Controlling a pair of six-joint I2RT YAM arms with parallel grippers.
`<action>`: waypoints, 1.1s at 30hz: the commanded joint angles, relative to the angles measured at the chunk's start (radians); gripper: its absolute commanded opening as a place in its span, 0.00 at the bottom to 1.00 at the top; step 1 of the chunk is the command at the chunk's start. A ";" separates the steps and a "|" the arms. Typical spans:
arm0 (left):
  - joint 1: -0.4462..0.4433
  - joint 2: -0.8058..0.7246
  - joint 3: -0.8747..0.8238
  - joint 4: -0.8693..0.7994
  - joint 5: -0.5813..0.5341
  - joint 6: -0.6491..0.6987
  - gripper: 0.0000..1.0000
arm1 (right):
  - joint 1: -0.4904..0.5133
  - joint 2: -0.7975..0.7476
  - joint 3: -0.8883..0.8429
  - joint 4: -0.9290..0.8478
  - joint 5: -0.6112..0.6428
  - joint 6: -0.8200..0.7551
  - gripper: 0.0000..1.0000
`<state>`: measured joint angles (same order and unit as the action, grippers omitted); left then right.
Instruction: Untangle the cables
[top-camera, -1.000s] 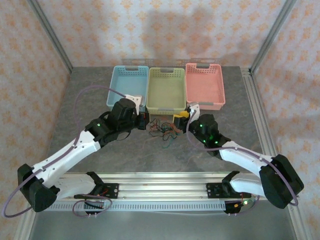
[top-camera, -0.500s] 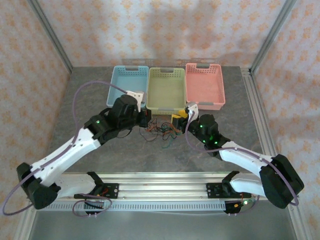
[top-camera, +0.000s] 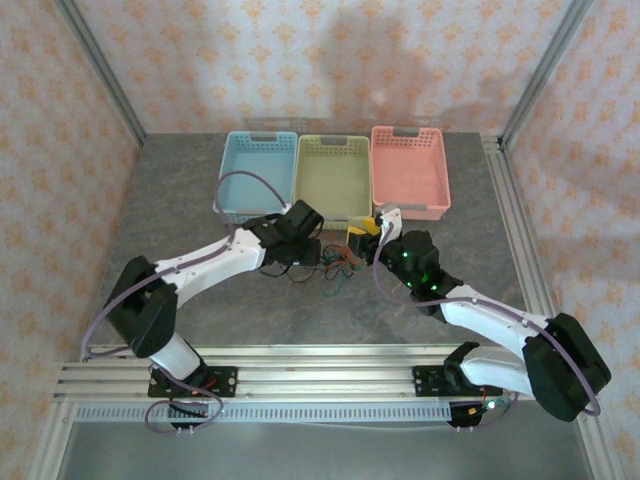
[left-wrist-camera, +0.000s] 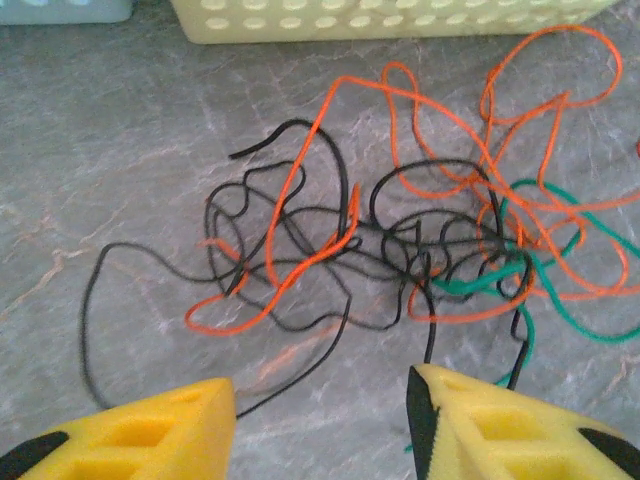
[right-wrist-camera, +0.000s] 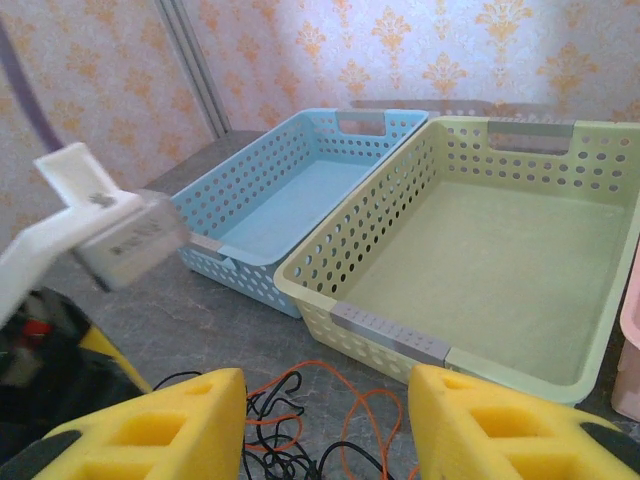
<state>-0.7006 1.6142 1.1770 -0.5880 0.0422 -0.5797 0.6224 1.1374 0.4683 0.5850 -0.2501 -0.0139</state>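
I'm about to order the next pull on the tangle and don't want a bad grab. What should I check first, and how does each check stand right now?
1. Left gripper open and empty: ok.
2. Right gripper open and empty: ok.
3. Cables separated: not ok. The orange cable, black cable and green cable cross in one knot.
4. Knot on the table, outside the yellow basket: ok.
5. Free end to grab: ok. A black end lies loose at the knot's edge.
6. Which strand lies on top mid-knot: cannot tell.
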 joint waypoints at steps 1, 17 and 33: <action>-0.009 0.062 0.090 -0.023 -0.040 -0.014 0.46 | 0.007 -0.012 -0.008 0.034 0.018 -0.013 0.47; -0.011 0.253 0.276 -0.119 -0.137 0.008 0.26 | 0.007 -0.005 -0.002 0.025 0.018 -0.006 0.47; 0.013 0.310 0.301 -0.159 -0.081 -0.005 0.26 | 0.007 -0.008 -0.002 0.019 0.025 -0.006 0.47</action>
<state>-0.6991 1.8870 1.4418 -0.6914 -0.0528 -0.5762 0.6231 1.1374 0.4683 0.5846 -0.2424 -0.0135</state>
